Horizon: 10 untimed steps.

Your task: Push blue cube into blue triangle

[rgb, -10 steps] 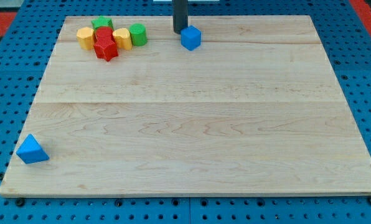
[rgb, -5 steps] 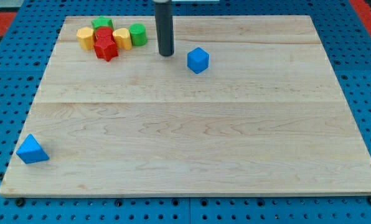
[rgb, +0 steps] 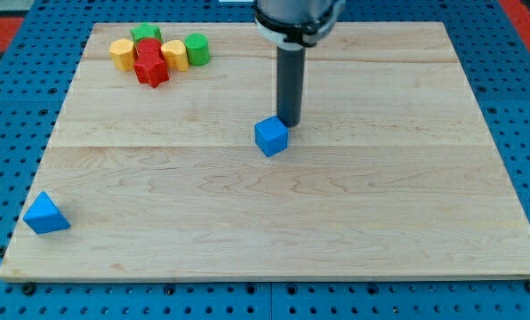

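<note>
Near the middle of the wooden board [rgb: 407, 222], my tip [rgb: 289, 123], a bare rod with no pincer to open or close, sits just behind and right of the blue cube [rgb: 271, 137], placed to drive it toward the blue triangle [rgb: 45, 214] at the near left corner.

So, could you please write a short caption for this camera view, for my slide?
My tip sits just above-right of the blue cube; the blue triangle waits far at the board's bottom-left corner.

The arm enters from the view's top, its wide pale grey housing with darker marks around its lower rim above the straight dark rod, which stands upright; my tip [rgb: 289, 124] rests low, near mid-board.
</note>
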Tool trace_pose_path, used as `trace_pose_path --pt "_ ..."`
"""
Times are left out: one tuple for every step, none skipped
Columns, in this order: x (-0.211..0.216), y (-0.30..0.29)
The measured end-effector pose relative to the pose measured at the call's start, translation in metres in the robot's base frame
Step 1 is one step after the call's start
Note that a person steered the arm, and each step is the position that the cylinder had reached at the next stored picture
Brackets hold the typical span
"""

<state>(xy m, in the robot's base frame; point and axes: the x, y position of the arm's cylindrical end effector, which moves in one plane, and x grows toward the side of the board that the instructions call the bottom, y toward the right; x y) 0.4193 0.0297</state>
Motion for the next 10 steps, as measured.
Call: trace_pose_path --pt "0.022 -0.062" --pt "0.042 -0.147" --pt "0.007 -0.151" --pt "0.006 -0.121" --pt "0.026 -0.081" --pt "0.056 -0.097" --pt "0.074 -0.143" --pt "0.078 -0.123" --pt "0.085 -0.15" --pt "0.121 -0.18"
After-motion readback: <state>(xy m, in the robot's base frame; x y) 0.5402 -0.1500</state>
